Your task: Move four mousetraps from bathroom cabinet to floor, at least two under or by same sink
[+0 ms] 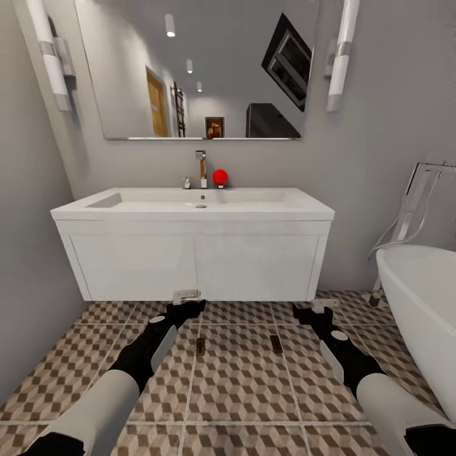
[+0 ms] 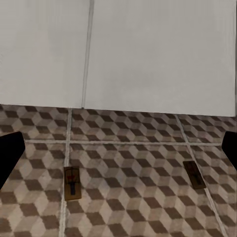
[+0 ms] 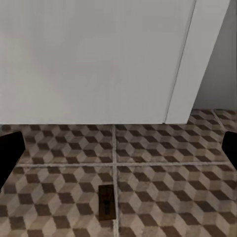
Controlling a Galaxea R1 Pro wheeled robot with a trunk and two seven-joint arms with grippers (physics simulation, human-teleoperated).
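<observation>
Lying before sink [image 1: 193,206]: two mousetraps [image 1: 200,346].

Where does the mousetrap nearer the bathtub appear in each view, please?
Head view: mousetrap on the tiles, right of centre, before the vanity.
Left wrist view: the trap farther from the vanity's door seam.
Right wrist view: beside a grout line, before the vanity's corner.
Shared landmark: the white vanity.

Counted in the bathroom
Two mousetraps [image 1: 201,346] [image 1: 275,342] between the grippers, possibly more hidden; one sink [image 1: 190,204], one bathtub [image 1: 424,304], one mirror [image 1: 202,63].
</observation>
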